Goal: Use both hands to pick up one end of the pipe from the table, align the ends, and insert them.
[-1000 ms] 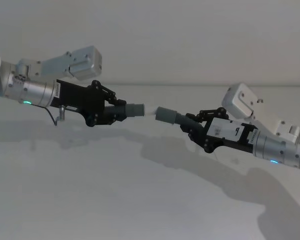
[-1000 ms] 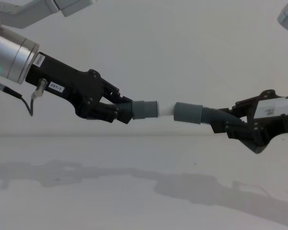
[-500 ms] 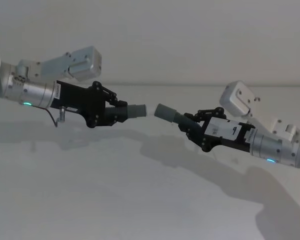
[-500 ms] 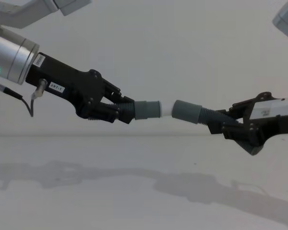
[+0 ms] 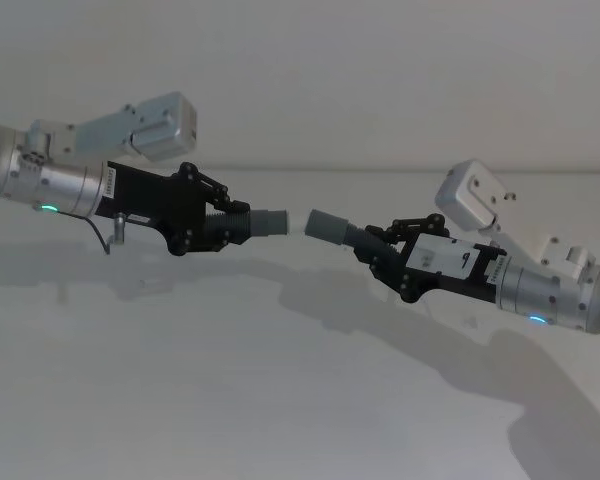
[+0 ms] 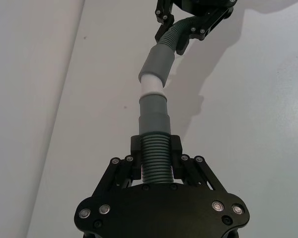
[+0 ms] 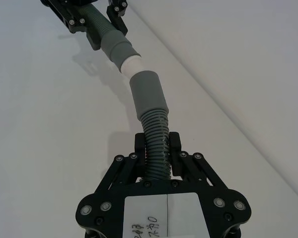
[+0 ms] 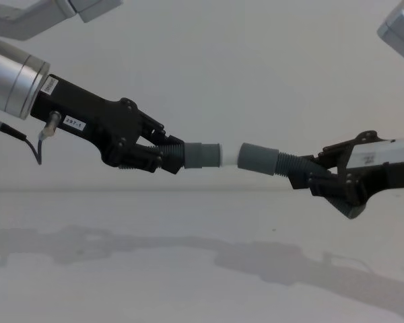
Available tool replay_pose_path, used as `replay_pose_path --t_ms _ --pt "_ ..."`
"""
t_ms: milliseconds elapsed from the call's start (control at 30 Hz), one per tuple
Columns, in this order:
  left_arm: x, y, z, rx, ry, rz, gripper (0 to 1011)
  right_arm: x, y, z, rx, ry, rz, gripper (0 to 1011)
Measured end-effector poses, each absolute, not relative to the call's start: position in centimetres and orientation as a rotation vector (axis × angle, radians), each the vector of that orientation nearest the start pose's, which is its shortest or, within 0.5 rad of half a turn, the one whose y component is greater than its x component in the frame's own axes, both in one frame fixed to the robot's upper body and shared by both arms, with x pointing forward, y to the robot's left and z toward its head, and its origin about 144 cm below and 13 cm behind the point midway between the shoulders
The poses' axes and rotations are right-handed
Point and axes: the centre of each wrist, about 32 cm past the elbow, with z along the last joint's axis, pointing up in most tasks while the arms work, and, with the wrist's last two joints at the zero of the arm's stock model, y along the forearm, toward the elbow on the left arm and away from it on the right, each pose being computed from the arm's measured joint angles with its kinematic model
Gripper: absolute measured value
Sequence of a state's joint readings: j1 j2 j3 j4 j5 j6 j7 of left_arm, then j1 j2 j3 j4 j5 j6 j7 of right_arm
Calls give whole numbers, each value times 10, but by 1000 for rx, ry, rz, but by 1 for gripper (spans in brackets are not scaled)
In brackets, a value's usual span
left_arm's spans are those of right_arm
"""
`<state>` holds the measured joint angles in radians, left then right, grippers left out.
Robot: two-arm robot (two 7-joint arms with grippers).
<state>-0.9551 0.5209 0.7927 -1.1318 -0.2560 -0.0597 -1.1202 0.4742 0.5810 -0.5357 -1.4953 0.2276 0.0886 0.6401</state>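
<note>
Two robot arms hold two dark grey pipe pieces in the air above a plain white table (image 5: 280, 400), their ends facing each other near the middle of the scene.

The left gripper (image 5: 230, 222) reaches in from the left, its black fingers clamped on the ribbed body of the left pipe piece (image 5: 265, 222). This piece points to the right. Its smooth grey collar (image 8: 202, 155) ends in a small white tip (image 8: 229, 155). A green light glows on the silver left arm behind the gripper.

The right gripper (image 5: 380, 250) reaches in from the right and sits a little lower than the left one. Its fingers are closed around the ribbed part of the right pipe piece (image 5: 335, 228), which points to the left and slightly upward. The smooth collar of this piece (image 8: 258, 159) faces the white tip.

In the chest view the white tip meets the mouth of the right collar, but whether it is inside cannot be told. In the left wrist view the two pieces (image 6: 154, 79) line up nearly end to end, with the white tip (image 6: 151, 87) showing between the two collars. In the right wrist view the right collar (image 7: 148, 96) stands at a slight angle to the white tip (image 7: 130, 63).

Shadows of both arms fall on the table below.
</note>
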Motion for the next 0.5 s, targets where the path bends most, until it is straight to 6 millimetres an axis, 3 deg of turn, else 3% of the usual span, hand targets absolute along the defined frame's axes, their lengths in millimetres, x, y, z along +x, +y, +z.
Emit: replay_pose_path --t_ms 500 --pt "643 263 1333 535 -414 115 329 548 -265 1247 -388 -302 -561 265"
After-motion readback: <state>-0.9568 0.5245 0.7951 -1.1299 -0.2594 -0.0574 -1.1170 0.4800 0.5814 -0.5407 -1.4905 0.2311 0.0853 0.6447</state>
